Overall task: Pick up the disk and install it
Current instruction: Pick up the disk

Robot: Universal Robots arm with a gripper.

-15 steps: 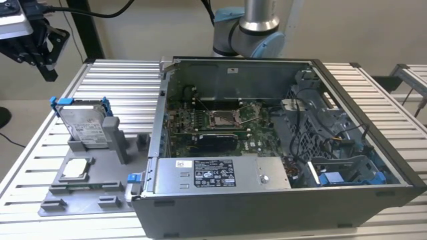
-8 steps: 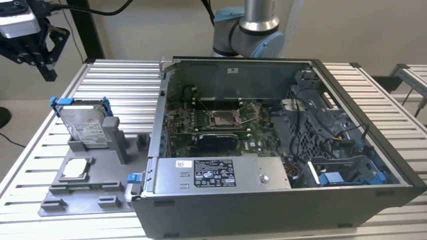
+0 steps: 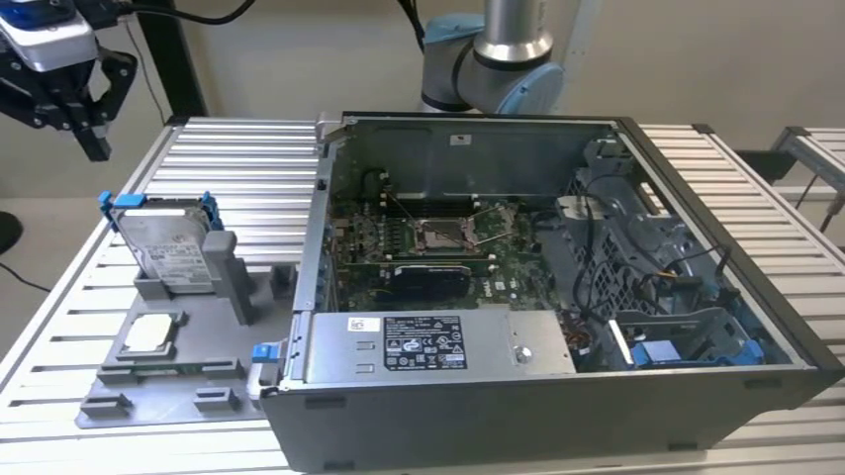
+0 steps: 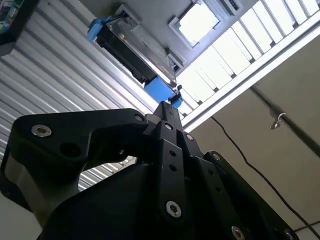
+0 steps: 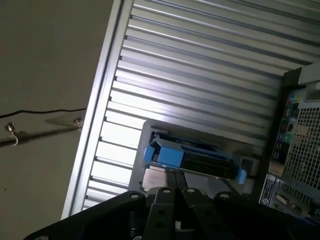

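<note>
Silver-grey disk [image 3: 165, 242], blue-bracketed, stands on edge in grey holder [image 3: 225, 272] on slatted table [image 3: 237, 158], at 9 o'clock of open computer case [image 3: 555, 396]. Gripper [image 3: 90, 139] hangs clear at disk's 11 o'clock in exterior view; fingers pressed together, nothing held, seen in both wrist views.

My concerns:
- Closed fingers would strike disk's top edge instead of straddling it.
- Grip on plastic bracket alone may slip.
- CPU chip [image 3: 148, 334] lies near, at disk's 6 o'clock.
- Loose cables [image 3: 680, 267] inside case could snag disk.
</note>
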